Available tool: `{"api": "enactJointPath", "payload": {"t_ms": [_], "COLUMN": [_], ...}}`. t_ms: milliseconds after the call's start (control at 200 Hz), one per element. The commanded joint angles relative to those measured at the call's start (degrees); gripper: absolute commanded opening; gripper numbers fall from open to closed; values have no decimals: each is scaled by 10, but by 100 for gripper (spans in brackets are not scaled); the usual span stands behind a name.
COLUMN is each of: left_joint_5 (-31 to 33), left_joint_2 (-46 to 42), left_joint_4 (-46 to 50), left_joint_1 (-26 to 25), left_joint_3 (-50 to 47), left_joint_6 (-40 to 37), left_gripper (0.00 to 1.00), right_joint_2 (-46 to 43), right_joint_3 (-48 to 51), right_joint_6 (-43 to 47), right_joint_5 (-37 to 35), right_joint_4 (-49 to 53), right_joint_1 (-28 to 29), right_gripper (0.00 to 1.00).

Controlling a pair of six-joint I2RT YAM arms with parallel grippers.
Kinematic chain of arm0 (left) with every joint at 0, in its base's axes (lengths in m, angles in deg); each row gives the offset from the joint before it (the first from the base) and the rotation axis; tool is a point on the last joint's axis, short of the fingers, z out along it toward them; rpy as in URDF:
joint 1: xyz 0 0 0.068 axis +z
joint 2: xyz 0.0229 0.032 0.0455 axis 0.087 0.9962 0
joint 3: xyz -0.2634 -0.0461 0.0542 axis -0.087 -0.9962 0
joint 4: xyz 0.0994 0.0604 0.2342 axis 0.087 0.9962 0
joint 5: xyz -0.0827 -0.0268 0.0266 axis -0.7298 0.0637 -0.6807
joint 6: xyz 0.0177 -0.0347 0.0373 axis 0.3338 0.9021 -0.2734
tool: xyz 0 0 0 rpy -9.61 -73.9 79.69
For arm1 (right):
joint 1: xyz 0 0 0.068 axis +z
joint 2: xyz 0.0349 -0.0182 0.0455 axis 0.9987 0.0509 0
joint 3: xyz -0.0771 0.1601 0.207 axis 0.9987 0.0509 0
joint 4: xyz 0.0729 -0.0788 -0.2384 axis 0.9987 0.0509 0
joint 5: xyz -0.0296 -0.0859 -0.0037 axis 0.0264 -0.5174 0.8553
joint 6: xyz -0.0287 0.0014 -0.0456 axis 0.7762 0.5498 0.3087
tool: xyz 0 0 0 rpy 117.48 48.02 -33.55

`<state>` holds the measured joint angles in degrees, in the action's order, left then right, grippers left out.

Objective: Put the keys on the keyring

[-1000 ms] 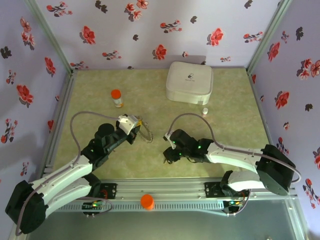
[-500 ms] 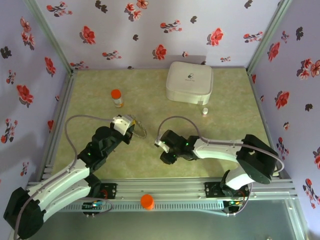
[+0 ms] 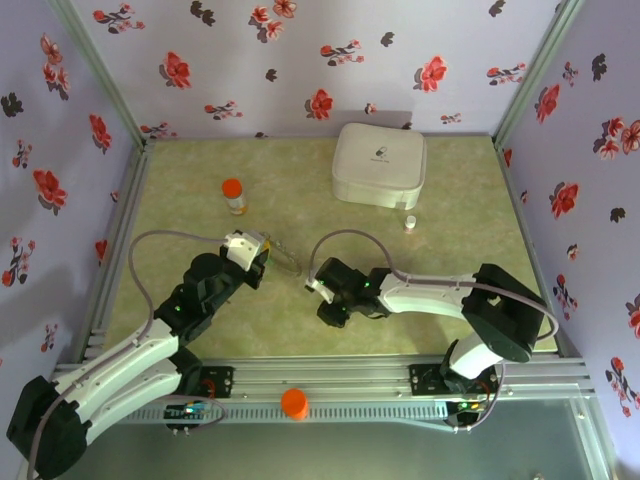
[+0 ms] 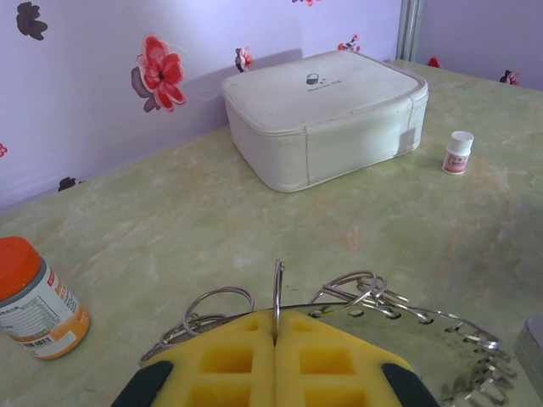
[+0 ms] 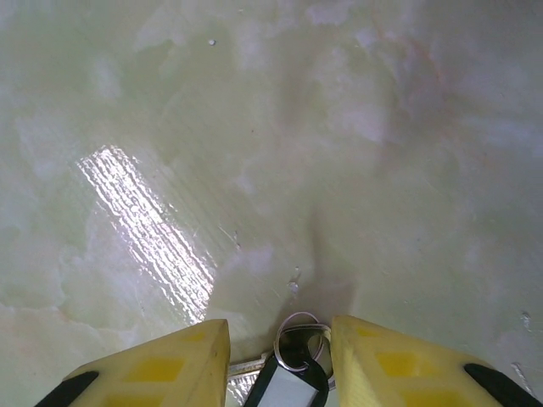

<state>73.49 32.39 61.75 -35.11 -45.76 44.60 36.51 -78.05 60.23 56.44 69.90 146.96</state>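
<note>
Right arm's scooted left over the last second, so the right gripper [image 5: 278,331] is now near the keyring [image 4: 356,292]. The left gripper [image 4: 274,326] is clamped tight on one of the keyring's wire loops, and the other loops fan out just past its pads. Right jaws are spread apart with a black-headed key [image 5: 284,386] lying on the table [image 5: 254,170] between them, not squeezed as far as I can tell.

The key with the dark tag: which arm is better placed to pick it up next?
Probably the right. The right gripper stands open around that key, while the left gripper is shut on the keyring.
</note>
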Motion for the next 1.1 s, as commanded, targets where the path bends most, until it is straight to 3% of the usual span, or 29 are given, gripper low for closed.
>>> {"api": "enactJointPath", "payload": {"t_ms": [0,375,815,1095], "left_joint_5": [4,4,14,18], "left_joint_2": [-14,-18,-22,-21], "left_joint_4": [-14,-14,-5,-2], "left_joint_1": [4,3,4,4], "left_joint_3": [7,8,15,17], "left_joint_6": [12,6,2,-1], "left_gripper": [0,0,0,0], "right_joint_2": [4,14,24,29], "right_joint_3": [-10,-7,0,-1], "right_joint_6": [-20,-33,-52,-53], "right_joint_5": [-14,-19,-28,-18], "right_joint_4": [16,12,-5,-9], "right_joint_1": [-4,-6,-14,-17], "right_gripper": [36,39,33,34]}}
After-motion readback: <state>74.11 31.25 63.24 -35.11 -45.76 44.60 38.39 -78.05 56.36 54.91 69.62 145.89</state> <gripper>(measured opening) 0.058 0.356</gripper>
